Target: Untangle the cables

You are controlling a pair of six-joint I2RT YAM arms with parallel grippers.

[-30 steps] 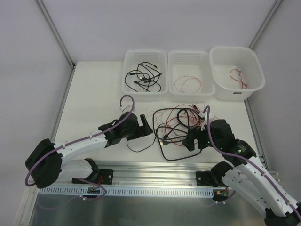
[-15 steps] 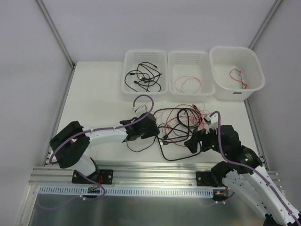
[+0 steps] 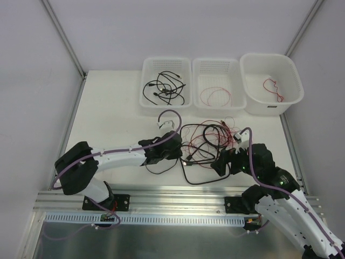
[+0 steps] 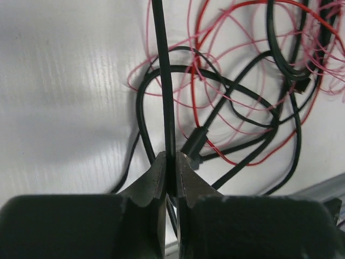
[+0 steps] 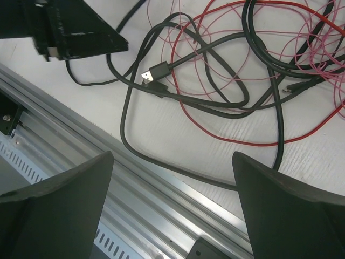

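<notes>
— Gripping what, left end effector (image 4: 171, 162)?
— One black cable (image 4: 164, 81), jaws closed on it.
— Right end effector (image 5: 172, 167)?
— Open, beside the tangle (image 3: 207, 141) at centre frame on the worktop (image 3: 108, 113).

I can read no text, label, brand or number here: none on my arms (image 3: 116, 156), the white baskets (image 3: 167, 59), the metal rail (image 3: 178, 195) or the cables (image 3: 200, 144).
</notes>
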